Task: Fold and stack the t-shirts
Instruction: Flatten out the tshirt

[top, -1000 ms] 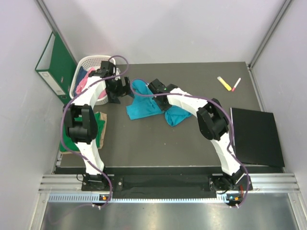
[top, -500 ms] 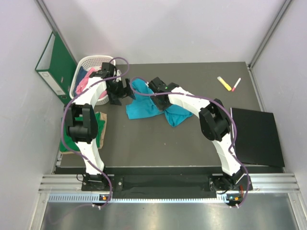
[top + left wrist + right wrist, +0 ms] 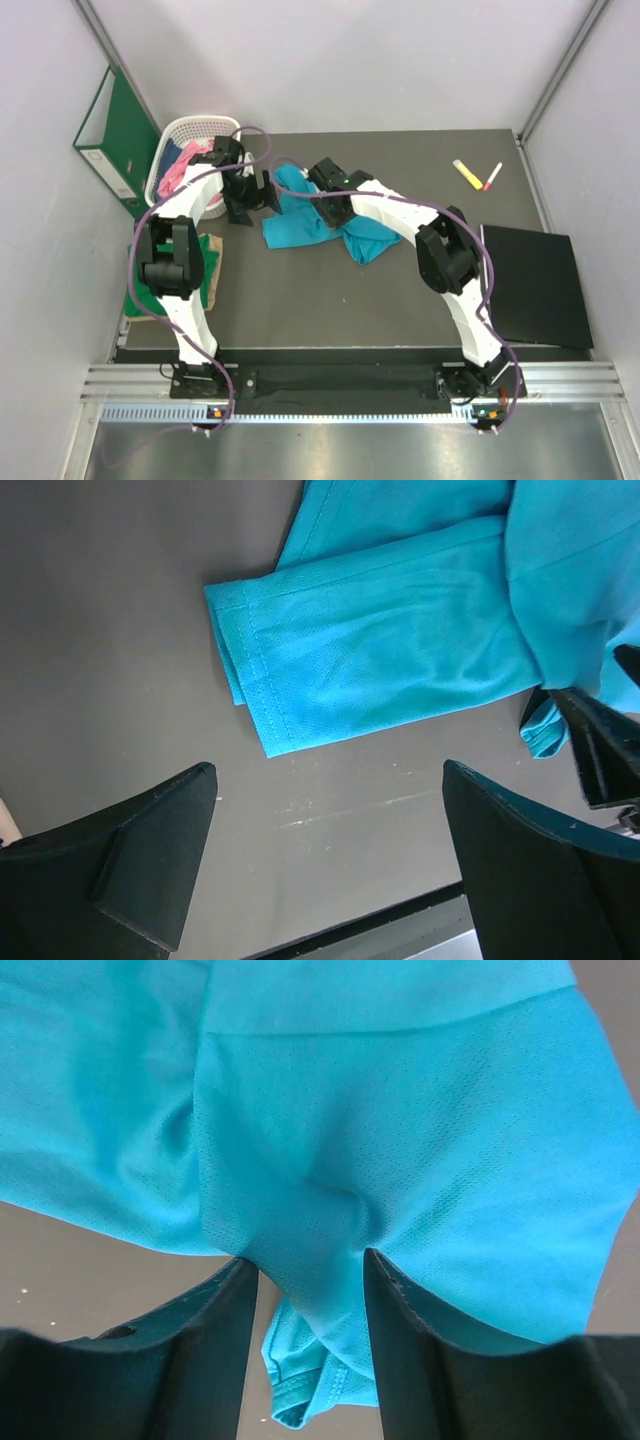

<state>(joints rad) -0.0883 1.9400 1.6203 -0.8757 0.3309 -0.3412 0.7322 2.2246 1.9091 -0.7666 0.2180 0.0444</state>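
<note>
Left gripper point(image 3: 328, 780) hung wide apart and empty over bare dark table point(image 3: 300, 300), just short of a teal sleeve. Its black fingers point(image 3: 150, 860) framed the wrist view's lower corners. In the top view the left gripper point(image 3: 250, 195) sat near the table's far left. That arm rose from its base, folded at the elbow and reached away toward the white lattice basket point(image 3: 185, 130). Right gripper point(image 3: 307, 1260) was parted partway, with a loose fold of the teal-blue t-shirt point(image 3: 400, 1160) sagging into the gap between the fingers point(image 3: 215, 1330); the cloth did not look pinched. From above, the right gripper point(image 3: 322, 190) rested over the shirt's upper middle, and the arm arched left and away from its base. Teal-blue t-shirt point(image 3: 300, 225) lay crumpled at the table's centre-left between both grippers, long axis diagonal from far-left to near-right. The sleeve point(image 3: 400, 650) lay flat, hemmed cuff pointing left in the left wrist view, its length running rightward. Pink t-shirt point(image 3: 172, 175) was bunched in the basket. Green t-shirt point(image 3: 207, 285) lay at the left edge, partly hidden by the left arm. A green ring binder point(image 3: 115, 130) stood outside the basket.
</note>
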